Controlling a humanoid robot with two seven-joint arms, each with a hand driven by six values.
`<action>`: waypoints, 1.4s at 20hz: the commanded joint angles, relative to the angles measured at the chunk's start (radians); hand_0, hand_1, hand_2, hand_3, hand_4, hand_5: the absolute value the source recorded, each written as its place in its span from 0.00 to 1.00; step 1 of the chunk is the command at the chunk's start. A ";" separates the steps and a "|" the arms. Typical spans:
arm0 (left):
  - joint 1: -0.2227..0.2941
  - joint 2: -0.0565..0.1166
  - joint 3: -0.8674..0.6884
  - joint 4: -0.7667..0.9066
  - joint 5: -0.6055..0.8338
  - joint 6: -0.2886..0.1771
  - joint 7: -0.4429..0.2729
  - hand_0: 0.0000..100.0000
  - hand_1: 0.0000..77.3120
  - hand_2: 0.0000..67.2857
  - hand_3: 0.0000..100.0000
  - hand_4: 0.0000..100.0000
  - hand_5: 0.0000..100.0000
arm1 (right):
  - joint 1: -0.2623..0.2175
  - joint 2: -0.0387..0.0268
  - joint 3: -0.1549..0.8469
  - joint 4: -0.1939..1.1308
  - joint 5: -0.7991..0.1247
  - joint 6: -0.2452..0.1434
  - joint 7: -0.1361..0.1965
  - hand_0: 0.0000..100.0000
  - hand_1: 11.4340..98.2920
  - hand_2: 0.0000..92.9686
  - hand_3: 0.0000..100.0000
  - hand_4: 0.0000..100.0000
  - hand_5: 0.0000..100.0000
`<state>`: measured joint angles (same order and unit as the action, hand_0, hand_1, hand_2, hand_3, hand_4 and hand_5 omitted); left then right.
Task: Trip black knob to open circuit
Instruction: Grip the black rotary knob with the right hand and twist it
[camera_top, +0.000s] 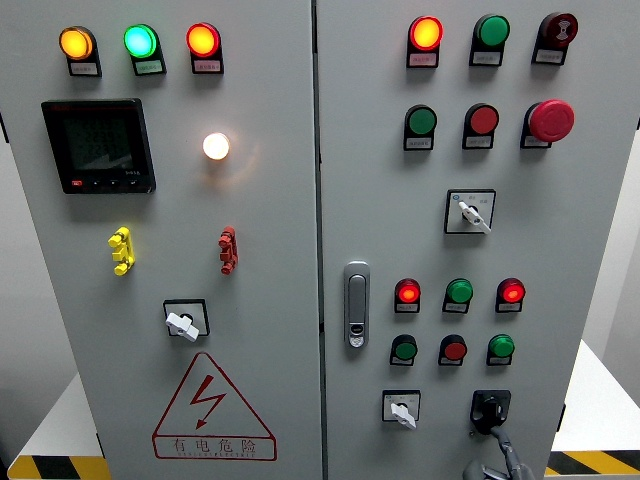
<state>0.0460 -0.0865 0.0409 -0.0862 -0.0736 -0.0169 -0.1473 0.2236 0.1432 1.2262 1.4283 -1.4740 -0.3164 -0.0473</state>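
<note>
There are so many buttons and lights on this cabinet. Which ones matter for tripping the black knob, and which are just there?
Part of the job:
- black knob, lower right of the right door
- right hand, reaching up just beneath it

Just there:
- red mushroom button
- white selector switches
- door handle
- digital meter
- danger triangle

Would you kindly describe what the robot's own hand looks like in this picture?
Only a small part of one hand shows, at the bottom edge below the black knob. It is grey metal or plastic, with slim jointed fingers. No cables, markings or coverings are visible. The other arm is out of view.
</note>
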 joint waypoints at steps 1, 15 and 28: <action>0.000 -0.001 0.000 0.000 0.000 0.000 0.000 0.00 0.05 0.19 0.21 0.07 0.02 | 0.000 0.0010 -0.002 0.012 0.000 0.002 -0.002 0.94 0.59 0.07 0.97 0.96 1.00; 0.000 0.001 0.000 0.000 -0.002 0.000 0.000 0.00 0.05 0.19 0.21 0.07 0.02 | -0.001 -0.0066 0.006 0.004 0.000 0.002 -0.002 0.94 0.58 0.08 0.97 0.96 1.00; -0.002 0.001 -0.001 0.000 0.000 0.000 0.000 0.00 0.05 0.19 0.21 0.07 0.02 | -0.010 -0.0388 0.044 0.003 0.001 0.002 -0.003 0.94 0.57 0.08 0.97 0.96 1.00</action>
<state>0.0460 -0.0859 0.0413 -0.0866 -0.0737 -0.0169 -0.1473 0.2170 0.1133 1.2635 1.4313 -1.4736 -0.3139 -0.0503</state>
